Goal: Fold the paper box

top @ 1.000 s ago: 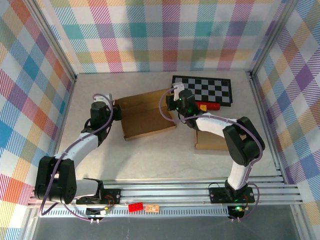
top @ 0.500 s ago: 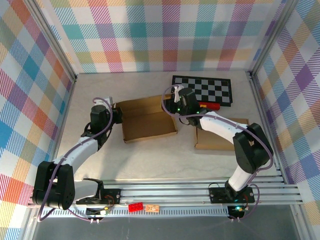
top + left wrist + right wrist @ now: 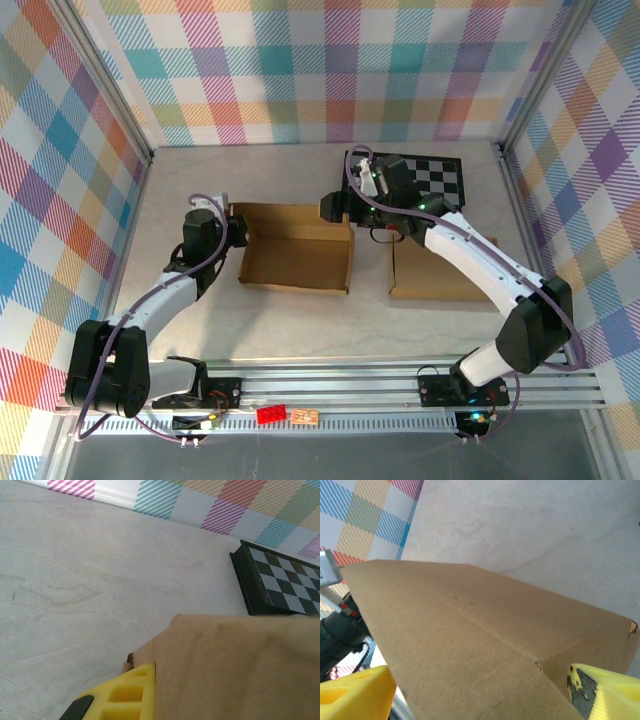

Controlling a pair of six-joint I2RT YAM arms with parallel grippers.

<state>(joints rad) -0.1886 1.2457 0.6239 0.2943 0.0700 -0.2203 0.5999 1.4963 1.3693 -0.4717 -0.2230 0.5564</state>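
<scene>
Jaws first: your left jaws are closed on the left wall of the open brown cardboard box [image 3: 295,250], with one yellow finger [image 3: 125,692] pressed flat against the card. Your right jaws stand wide apart at the box's far right corner, and the cardboard lies between their yellow fingers [image 3: 607,690]. The box sits open side up about the middle of the pale desk [image 3: 200,330], a little toward the left edge. Just right of it, under your right arm, lies another brown cardboard box [image 3: 440,280]. A black-and-white chessboard [image 3: 445,180] rests by the far edge, toward the far right corner.
</scene>
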